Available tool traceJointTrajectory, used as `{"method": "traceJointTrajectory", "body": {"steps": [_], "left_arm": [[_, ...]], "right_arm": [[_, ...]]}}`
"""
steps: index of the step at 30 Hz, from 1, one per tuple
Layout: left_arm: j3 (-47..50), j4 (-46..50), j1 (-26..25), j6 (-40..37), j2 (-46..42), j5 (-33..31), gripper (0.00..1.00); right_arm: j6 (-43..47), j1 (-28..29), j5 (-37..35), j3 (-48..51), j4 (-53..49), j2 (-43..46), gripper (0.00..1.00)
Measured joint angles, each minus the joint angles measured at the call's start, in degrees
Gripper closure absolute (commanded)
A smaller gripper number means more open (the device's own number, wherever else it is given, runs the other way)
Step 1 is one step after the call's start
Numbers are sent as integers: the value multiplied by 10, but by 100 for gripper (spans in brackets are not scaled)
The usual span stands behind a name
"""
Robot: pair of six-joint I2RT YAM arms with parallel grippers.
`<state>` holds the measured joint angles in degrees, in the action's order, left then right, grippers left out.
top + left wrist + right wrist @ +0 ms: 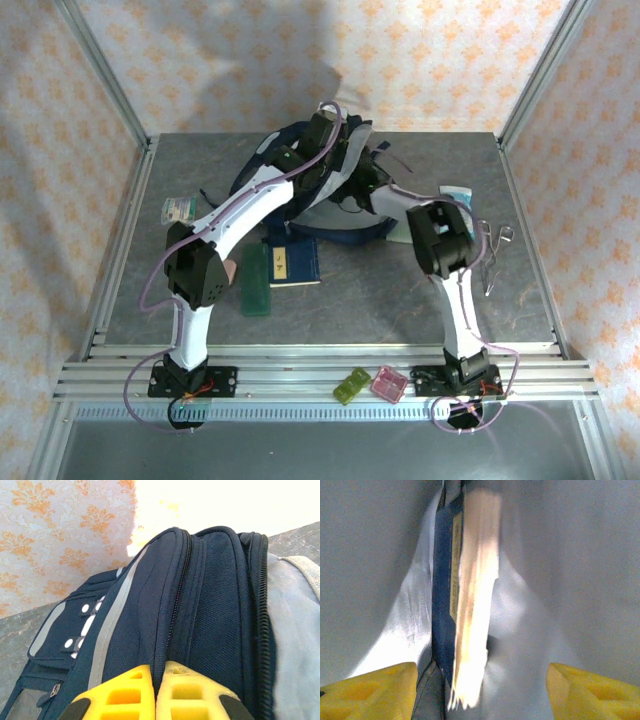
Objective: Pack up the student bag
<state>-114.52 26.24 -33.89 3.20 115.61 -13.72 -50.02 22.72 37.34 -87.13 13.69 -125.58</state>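
Top external view puts the student bag (pixel 350 165) at the upper centre of the frame, toward the back of the bench (pixel 400 300), with both arms reaching to it from the lower edge. Left wrist view shows the left tool (pixel 155 680) at the bottom centre, its 2 yellow fingers clenched on a fold of the navy fabric beside a zip. I judge that it holds the mouth of the bag up and apart so that things can go in.

Right wrist view looks down inside, between pale lining walls. A navy booklet (pixel 445 590) stands on edge at the centre, its pages to the right of the cover. The right tool (pixel 481 670) is released, with 1 finger at each lower corner of the frame, both well apart from the booklet and touching neither side of it. This item looks delivered, so the next move probably calls for drawing the right arm straight out without snagging the lining.

More waits outside: a 2nd booklet (pixel 295 262) and a green case (pixel 256 280) just below the bag, and scissors (pixel 495 250) at the right.
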Motion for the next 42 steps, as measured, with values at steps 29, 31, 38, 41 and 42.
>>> {"method": "traceJointTrajectory", "body": {"steps": [29,31,38,41,42], "left_arm": [[248,-89,2,157,-125,21,40],[352,-120,3,177,-226,27,40],[594,-165,6,247,-432,28,40],[673,-162,6,282,-468,28,40],[696,-161,7,292,-479,28,40]], "right_arm": [[162,140,-132,369,-121,403,54],[168,168,-141,346,-134,365,59],[172,239,-173,231,-174,223,64],[169,251,-189,189,-191,171,63],[167,253,-195,181,-196,157,63]]}}
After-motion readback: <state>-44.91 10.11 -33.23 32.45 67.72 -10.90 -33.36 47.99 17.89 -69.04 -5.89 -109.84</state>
